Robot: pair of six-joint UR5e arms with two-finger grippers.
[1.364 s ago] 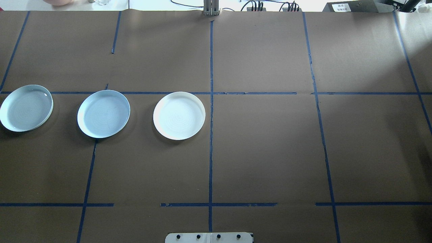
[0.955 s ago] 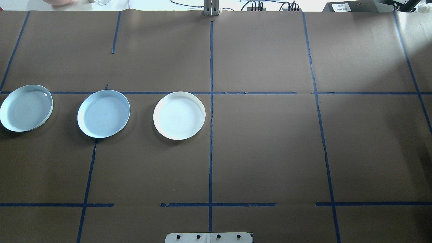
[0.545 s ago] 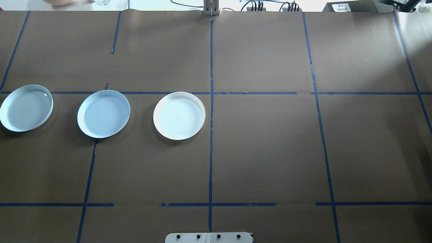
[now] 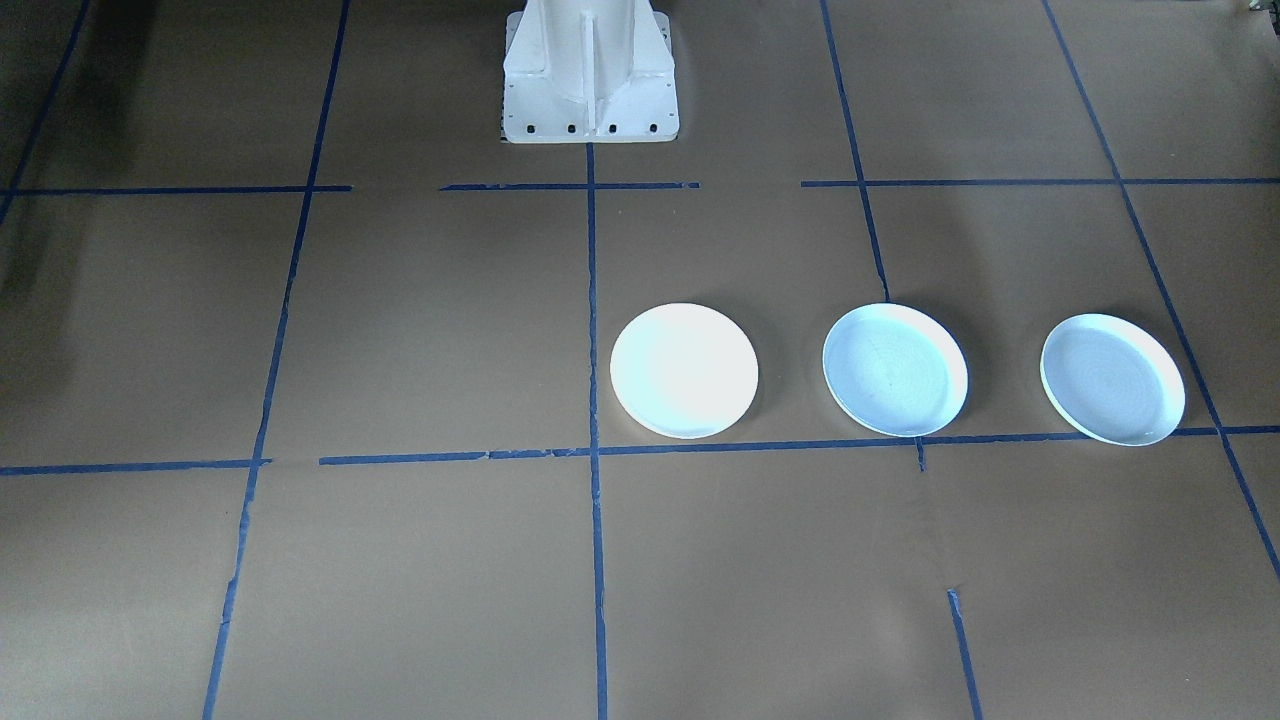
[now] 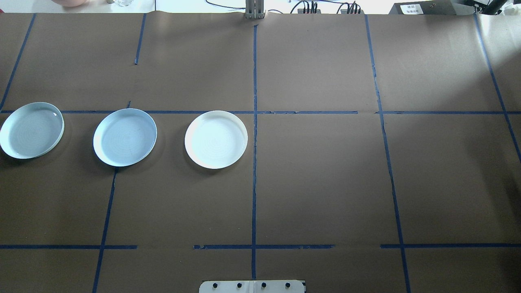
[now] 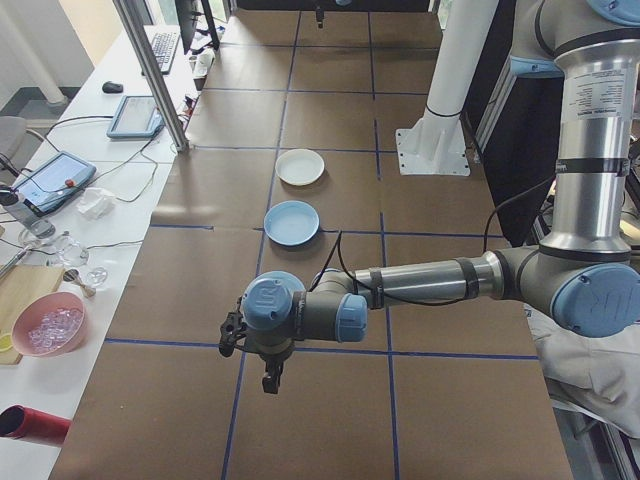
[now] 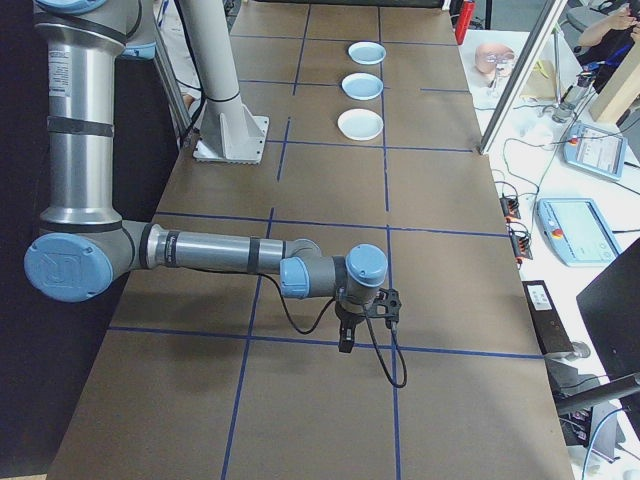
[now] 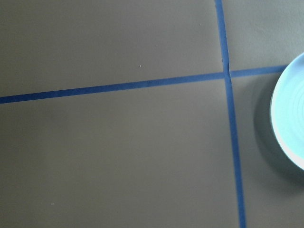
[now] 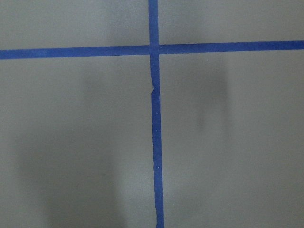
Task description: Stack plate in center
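Three plates lie in a row on the brown table on the robot's left half. The white plate [image 5: 216, 139] [image 4: 684, 370] is nearest the centre line, a pale blue plate [image 5: 125, 137] [image 4: 895, 369] sits in the middle, and another pale blue plate [image 5: 32, 130] [image 4: 1112, 379] is outermost. Only the exterior left view shows my left gripper [image 6: 270, 378], hanging low over the table beyond the outermost plate; I cannot tell whether it is open or shut. The left wrist view catches that plate's rim [image 8: 289, 118]. My right gripper [image 7: 345, 345] hangs over bare table far from the plates, state unclear.
Blue tape lines [image 5: 254, 162] divide the table into squares. The robot's white base [image 4: 590, 75] stands at the table's near middle edge. A side bench with tablets and a pink bowl [image 6: 45, 325] runs along the far edge.
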